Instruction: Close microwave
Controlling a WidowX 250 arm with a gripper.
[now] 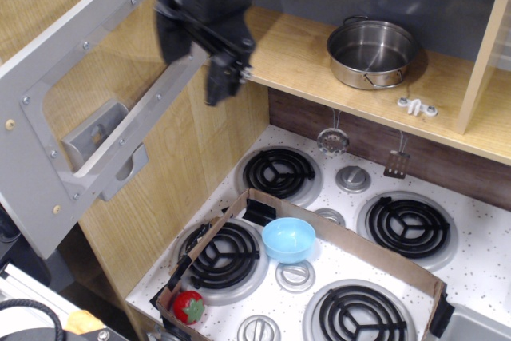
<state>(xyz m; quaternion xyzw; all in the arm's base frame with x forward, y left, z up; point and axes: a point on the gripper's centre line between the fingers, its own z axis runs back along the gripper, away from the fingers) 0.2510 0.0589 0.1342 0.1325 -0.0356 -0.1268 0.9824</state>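
Observation:
The microwave is a light wood cubby [279, 49] with its large grey door [40, 165] swung wide open to the left. The door's clear window [112, 77] faces me, and the wall shows through it. My black gripper [194, 65] hangs at the top left, in front of the door's hinge-side edge. Its jaws stand apart with nothing between them; one finger [170, 44] overlaps the door frame and the other finger [218, 85] sits just right of it. I cannot tell whether it touches the door. The handle is visible, but no buttons are.
A steel pan [373, 53] stands in the cubby. Below is a toy stove with black burners [279, 173]. A low cardboard wall [343, 241] rings a blue bowl [288, 239] and a red strawberry [189, 307]. A strainer [333, 140] and spatula [394, 164] hang under the shelf.

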